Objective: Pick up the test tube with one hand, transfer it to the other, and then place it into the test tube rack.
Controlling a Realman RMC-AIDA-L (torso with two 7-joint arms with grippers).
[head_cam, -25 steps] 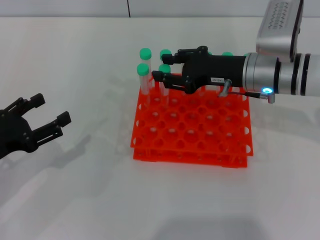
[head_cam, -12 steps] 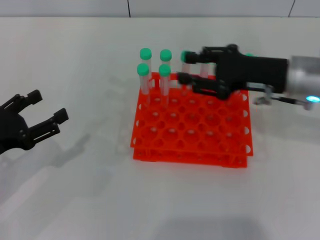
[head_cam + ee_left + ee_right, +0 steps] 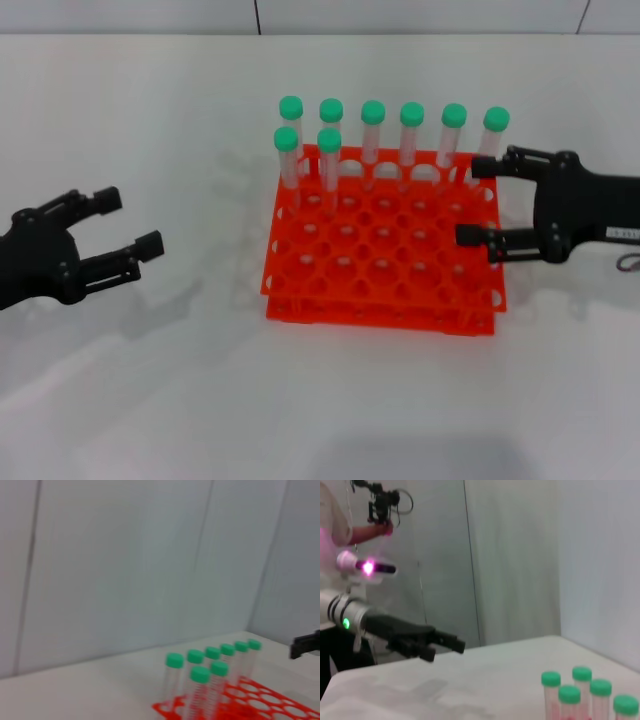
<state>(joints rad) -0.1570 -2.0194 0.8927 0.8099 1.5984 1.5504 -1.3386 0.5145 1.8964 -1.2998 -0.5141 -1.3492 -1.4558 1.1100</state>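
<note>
The orange-red test tube rack [image 3: 380, 300] stands mid-table and holds several green-capped tubes: a full back row and two in the second row. The test tube [image 3: 329, 150] stands upright in the second row, beside another at the left corner. My right gripper [image 3: 470, 200], the one with the white label, is open and empty at the rack's right edge, fingers pointing left over its holes. My left gripper [image 3: 135, 220] is open and empty, left of the rack. The right wrist view shows the left gripper [image 3: 445, 649] on its green-ring arm. The left wrist view shows the rack [image 3: 240, 705] and tubes.
A person [image 3: 350, 530] with equipment stands behind the table in the right wrist view. Grey wall panels run behind the table. Bare white tabletop [image 3: 350, 400] lies in front of the rack.
My right gripper, earlier around the second-row tube, has drawn back to the right, leaving the tube standing in the rack. My left gripper has shifted slightly toward the rack.
</note>
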